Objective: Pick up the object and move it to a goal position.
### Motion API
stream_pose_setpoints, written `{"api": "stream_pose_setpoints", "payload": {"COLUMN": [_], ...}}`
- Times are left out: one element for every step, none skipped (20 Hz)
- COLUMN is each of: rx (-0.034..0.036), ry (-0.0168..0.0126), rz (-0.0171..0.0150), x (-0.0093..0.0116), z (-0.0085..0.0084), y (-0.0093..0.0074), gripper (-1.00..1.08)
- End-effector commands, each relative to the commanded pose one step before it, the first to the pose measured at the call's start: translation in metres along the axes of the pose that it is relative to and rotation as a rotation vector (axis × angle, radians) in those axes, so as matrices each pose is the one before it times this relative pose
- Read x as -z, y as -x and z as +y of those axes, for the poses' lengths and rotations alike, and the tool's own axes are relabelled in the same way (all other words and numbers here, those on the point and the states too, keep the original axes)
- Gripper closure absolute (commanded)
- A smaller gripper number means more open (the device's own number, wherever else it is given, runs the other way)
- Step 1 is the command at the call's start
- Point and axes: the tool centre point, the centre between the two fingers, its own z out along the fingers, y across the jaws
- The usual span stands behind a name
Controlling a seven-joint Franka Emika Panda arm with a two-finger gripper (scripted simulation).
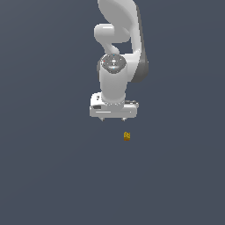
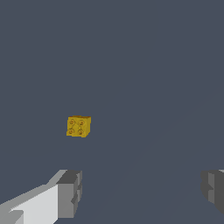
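Observation:
The object (image 1: 127, 136) is a tiny yellow-orange cube with darker orange marks, lying on the dark grey floor just below and toward the exterior view's right of the white arm's hand. In the wrist view the same object (image 2: 78, 126) lies beyond the fingers, nearer one finger than the other. My gripper (image 1: 113, 119) hangs above the floor with only its short fingertips (image 1: 102, 118) showing under the hand. In the wrist view my gripper (image 2: 140, 192) is open, its grey pads (image 2: 70, 192) wide apart with nothing between them. The cube is apart from both fingers.
The plain dark grey floor (image 1: 44, 176) fills both views. The white arm (image 1: 116, 52) rises behind the hand toward the exterior view's top edge. No other objects show.

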Motion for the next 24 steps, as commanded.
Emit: {"api": "stream_pose_setpoints", "payload": {"rx": [0.00000,0.00074,0.00258,0.00413,0.00569,0.00718,0.00712,0.00556,0.00387,0.00227,0.00061,0.00000,-0.00167,-0.00203,-0.00239,-0.00304,-0.00357,-0.00422,-0.00506,-0.00581,-0.00651,-0.00715,-0.00782,-0.00850], "ry": [0.00000,-0.00059,-0.00213,-0.00340,-0.00464,-0.00575,-0.00554,-0.00413,-0.00268,-0.00140,-0.00026,0.00000,0.00110,0.00085,0.00069,0.00068,0.00068,0.00081,0.00106,0.00129,0.00144,0.00151,0.00158,0.00168], "rz": [0.00000,-0.00024,-0.00086,-0.00139,-0.00193,-0.00244,-0.00242,-0.00188,-0.00129,-0.00074,-0.00019,0.00000,0.00055,0.00063,0.00072,0.00090,0.00106,0.00126,0.00154,0.00180,0.00205,0.00228,0.00253,0.00280], "x": [0.00000,-0.00026,-0.00083,-0.00132,-0.00175,-0.00204,-0.00176,-0.00108,-0.00046,-0.00002,0.00023,0.00009,-0.00003,-0.00057,-0.00118,-0.00172,-0.00224,-0.00267,-0.00301,-0.00336,-0.00377,-0.00423,-0.00469,-0.00512], "z": [0.00001,-0.00053,-0.00170,-0.00270,-0.00364,-0.00437,-0.00400,-0.00277,-0.00159,-0.00064,0.00010,0.00013,0.00039,-0.00011,-0.00072,-0.00116,-0.00162,-0.00194,-0.00210,-0.00231,-0.00259,-0.00296,-0.00331,-0.00363], "y": [0.00000,0.00010,0.00027,0.00046,0.00066,0.00086,0.00089,0.00073,0.00055,0.00034,0.00015,-0.00007,-0.00021,-0.00039,-0.00054,-0.00068,-0.00083,-0.00095,-0.00108,-0.00119,-0.00127,-0.00133,-0.00136,-0.00137], "gripper": [-0.92,-0.92,-0.92,-0.92,-0.92,-0.92,-0.92,-0.92,-0.92,-0.92,-0.92,-0.92,-0.92,-0.92,-0.92,-0.92,-0.92,-0.92,-0.92,-0.92,-0.92,-0.92,-0.92,-0.92]}}
